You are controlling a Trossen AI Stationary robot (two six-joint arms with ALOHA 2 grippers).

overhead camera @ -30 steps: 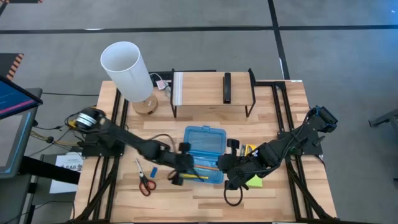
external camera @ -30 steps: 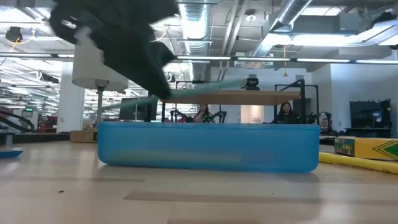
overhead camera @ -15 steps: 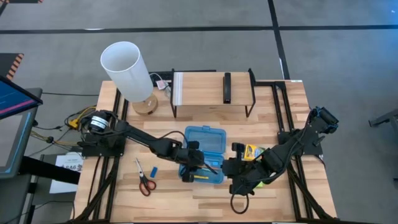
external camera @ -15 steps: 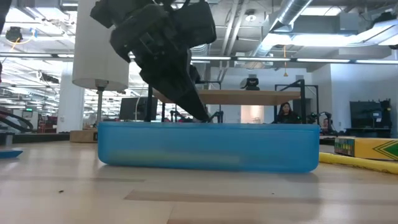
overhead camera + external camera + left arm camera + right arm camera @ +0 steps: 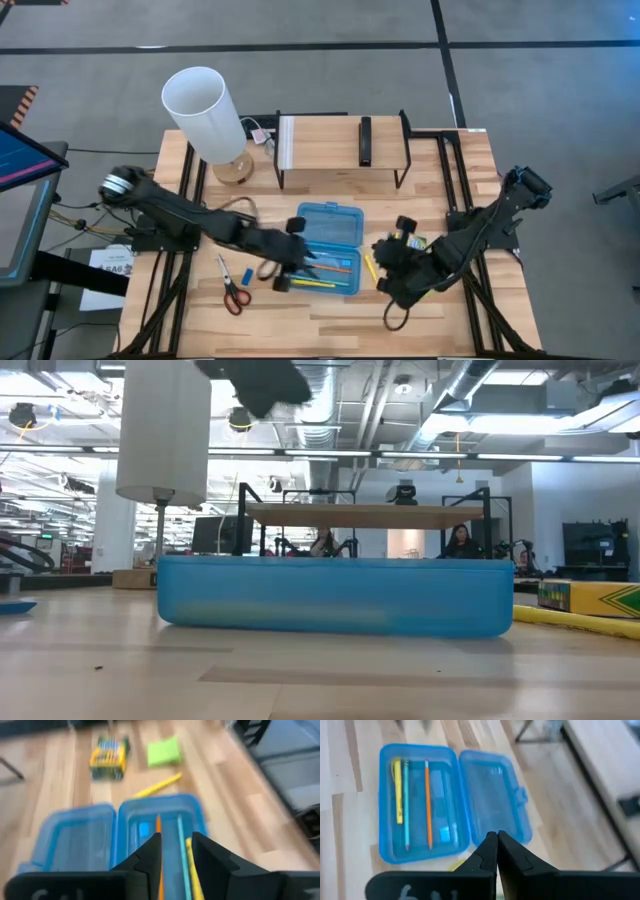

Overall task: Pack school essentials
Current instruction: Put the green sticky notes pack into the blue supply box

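Note:
The open blue case [image 5: 328, 240] lies mid-table, and its tray [image 5: 420, 805] holds an orange pencil [image 5: 427, 802], a yellow pencil [image 5: 397, 790], a thin light-blue stick [image 5: 406, 805] and a small blue eraser [image 5: 445, 834]. My left gripper [image 5: 290, 268] hovers open at the case's left end, raised above it [image 5: 255, 380]. To the right of the case, my right gripper [image 5: 388, 270] is shut and holds nothing. Another yellow pencil [image 5: 368, 266], the crayon box [image 5: 408, 243] and the green sticky pad [image 5: 164, 751] lie to the right of the case. Red-handled scissors [image 5: 232, 292] and a blue eraser [image 5: 247, 275] lie to its left.
A white lamp [image 5: 205, 110] stands at the far left. A low shelf rack [image 5: 340, 150] at the far edge carries a black bar [image 5: 366, 140]. Bare wood shows along the near edge in front of the case.
My left gripper dipped down into the case tray, then rose clear. My right gripper moved a little to the right, away from the case.

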